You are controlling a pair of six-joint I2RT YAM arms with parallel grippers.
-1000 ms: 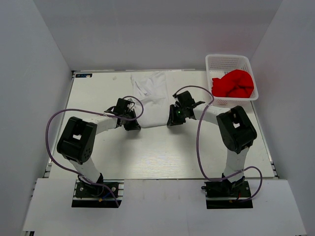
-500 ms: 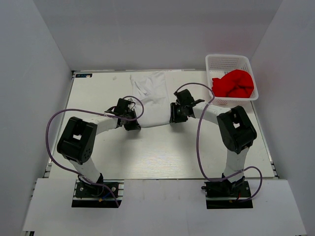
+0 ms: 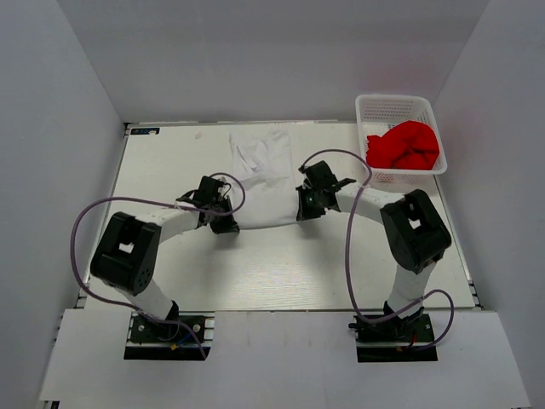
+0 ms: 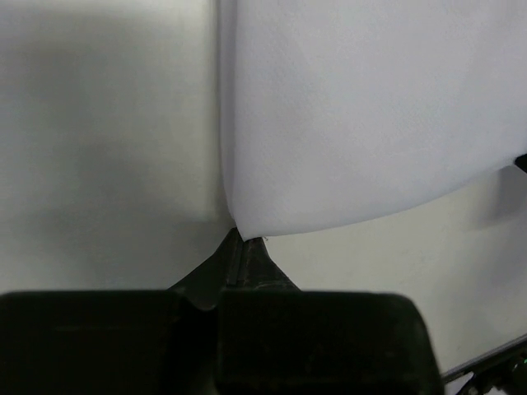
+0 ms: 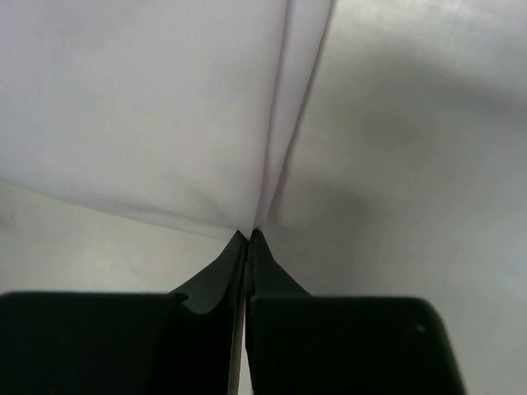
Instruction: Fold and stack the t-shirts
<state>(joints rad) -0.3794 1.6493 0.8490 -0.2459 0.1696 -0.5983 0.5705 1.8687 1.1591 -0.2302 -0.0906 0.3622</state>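
The white t-shirt (image 3: 266,179) lies partly folded on the table, between my two grippers. My left gripper (image 3: 228,224) is shut on its near left corner; the left wrist view shows the cloth (image 4: 354,115) pinched at the closed fingertips (image 4: 243,243). My right gripper (image 3: 303,207) is shut on the near right corner; the right wrist view shows the folded cloth edge (image 5: 165,107) held at the tips (image 5: 249,239). The red t-shirt (image 3: 404,145) lies crumpled in the white basket (image 3: 387,106) at the far right.
White walls enclose the table on three sides. Purple cables (image 3: 345,247) loop from both arms over the table. The basket stands at the table's far right corner.
Both grippers have moved toward the near edge with the white shirt's corners, pulling its near edge closer. The red shirt has not moved.
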